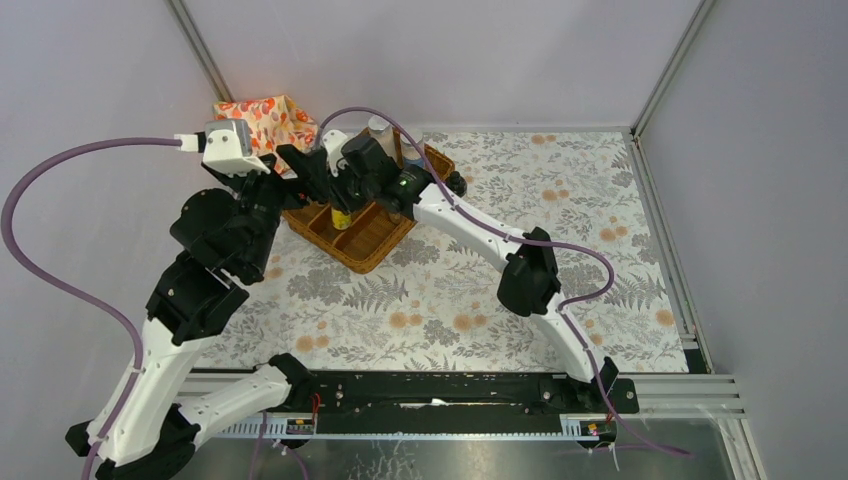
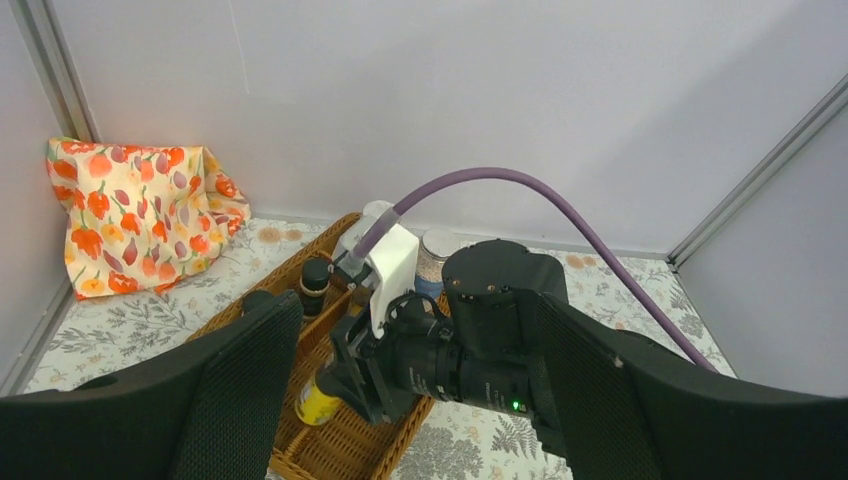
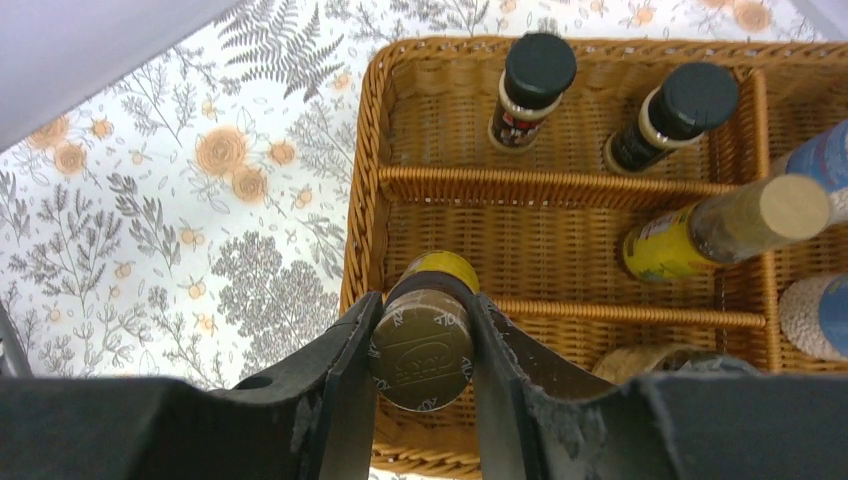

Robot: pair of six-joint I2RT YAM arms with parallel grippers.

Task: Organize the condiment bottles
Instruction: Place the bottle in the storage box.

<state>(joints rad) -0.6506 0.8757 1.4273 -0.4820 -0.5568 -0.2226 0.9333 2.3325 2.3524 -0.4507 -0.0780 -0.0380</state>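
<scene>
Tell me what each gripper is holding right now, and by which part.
The right gripper is shut on a bottle with a yellow label, its fingers pinching the bronze cap from both sides. The left gripper is open and holds nothing.

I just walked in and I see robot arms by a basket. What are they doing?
The robot is tidying up. The right end effector is shut on a yellow bottle, holding it upright by its cap at the middle slot of a wicker tray. The left end effector is open nearby, holding nothing. Two black-capped jars stand in the next slot.
</scene>
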